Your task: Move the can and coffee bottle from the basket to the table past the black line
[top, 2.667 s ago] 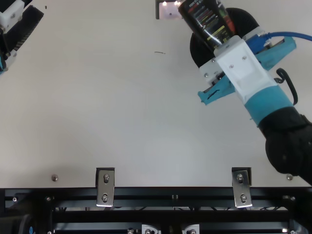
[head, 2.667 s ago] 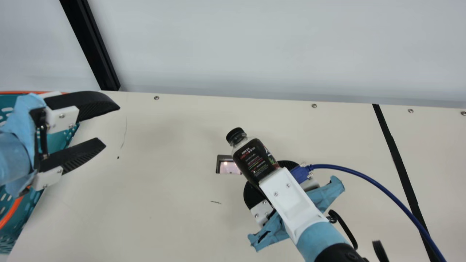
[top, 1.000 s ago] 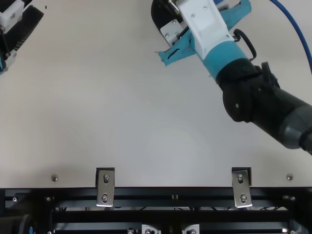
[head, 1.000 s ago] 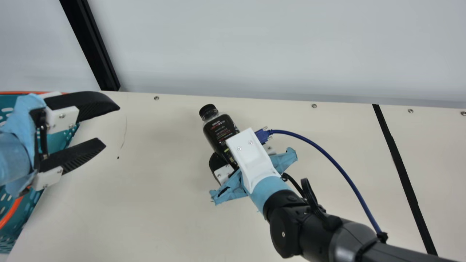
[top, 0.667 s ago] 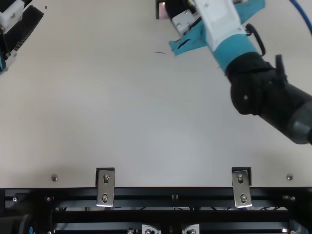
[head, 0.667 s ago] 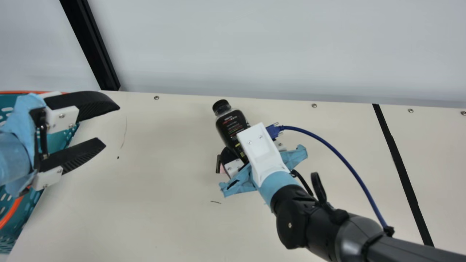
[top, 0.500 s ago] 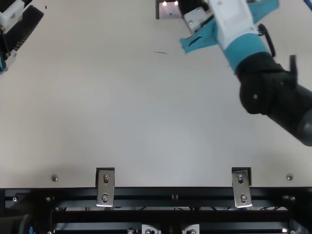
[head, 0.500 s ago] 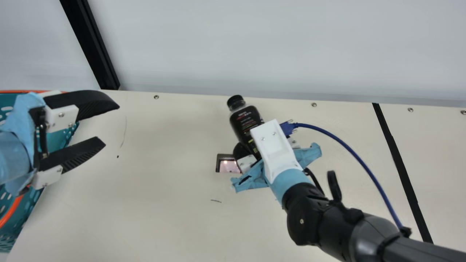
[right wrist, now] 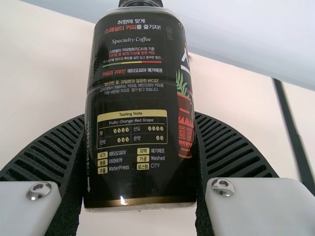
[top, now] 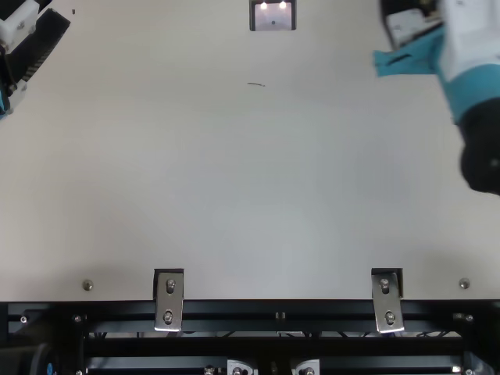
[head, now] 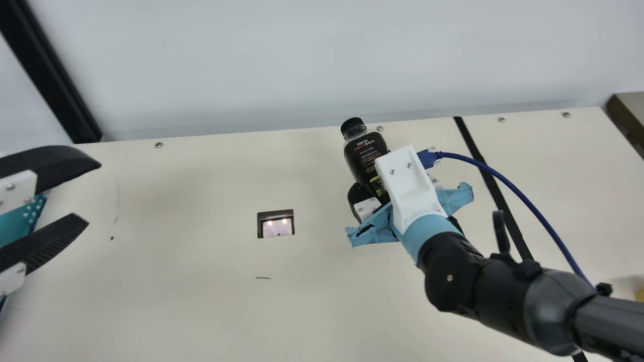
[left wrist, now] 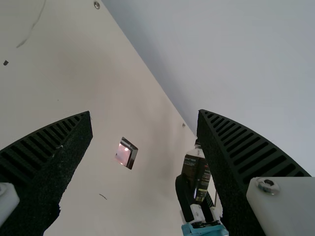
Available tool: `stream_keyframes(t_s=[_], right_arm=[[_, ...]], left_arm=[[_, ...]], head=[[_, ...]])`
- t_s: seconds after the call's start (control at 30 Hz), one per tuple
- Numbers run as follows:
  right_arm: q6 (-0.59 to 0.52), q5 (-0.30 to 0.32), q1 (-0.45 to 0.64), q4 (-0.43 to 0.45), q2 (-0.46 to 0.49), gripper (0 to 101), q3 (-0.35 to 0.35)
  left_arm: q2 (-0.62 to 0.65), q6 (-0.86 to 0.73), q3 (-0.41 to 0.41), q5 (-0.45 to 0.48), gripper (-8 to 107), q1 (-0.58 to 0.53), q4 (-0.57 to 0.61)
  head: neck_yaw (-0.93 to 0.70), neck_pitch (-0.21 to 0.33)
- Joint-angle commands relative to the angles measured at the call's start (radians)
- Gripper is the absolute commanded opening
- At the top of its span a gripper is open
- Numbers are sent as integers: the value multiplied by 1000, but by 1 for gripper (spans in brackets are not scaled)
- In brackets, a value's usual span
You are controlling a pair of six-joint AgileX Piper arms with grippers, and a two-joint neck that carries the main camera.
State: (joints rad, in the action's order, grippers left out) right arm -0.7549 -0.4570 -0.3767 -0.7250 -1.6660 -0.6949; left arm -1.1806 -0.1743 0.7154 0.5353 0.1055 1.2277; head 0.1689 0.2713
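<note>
— Where is the coffee bottle (head: 365, 157)?
— Pinched snugly in my right gripper (right wrist: 139, 118), left of the black line (head: 507, 216). My left gripper (head: 94, 193), beside the basket (head: 15, 223), is wide open, holding nothing.
— What could go wrong?
— Releasing too soon could leave it short; lowering it tilted might topple it.

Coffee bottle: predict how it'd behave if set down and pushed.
The coffee bottle would probably slide or tip over. Its flat-looking base should help it stand, though its tall shape may tip. It seems stiff, undented in the right end effector.
</note>
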Motion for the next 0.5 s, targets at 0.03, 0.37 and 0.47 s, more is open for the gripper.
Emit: stream_keyframes(t_s=[0.03, 0.37, 0.47], right_arm=[[25, 14, 75, 40, 41, 0, 43], [142, 58, 308, 245, 143, 0, 143], [187, 71, 376, 319, 164, 0, 163]], left_arm=[[0, 0, 0, 0, 90, 0, 0], [0, 0, 0, 0, 90, 0, 0], [0, 0, 0, 0, 90, 0, 0]], head=[[52, 5], [233, 17], [296, 25]])
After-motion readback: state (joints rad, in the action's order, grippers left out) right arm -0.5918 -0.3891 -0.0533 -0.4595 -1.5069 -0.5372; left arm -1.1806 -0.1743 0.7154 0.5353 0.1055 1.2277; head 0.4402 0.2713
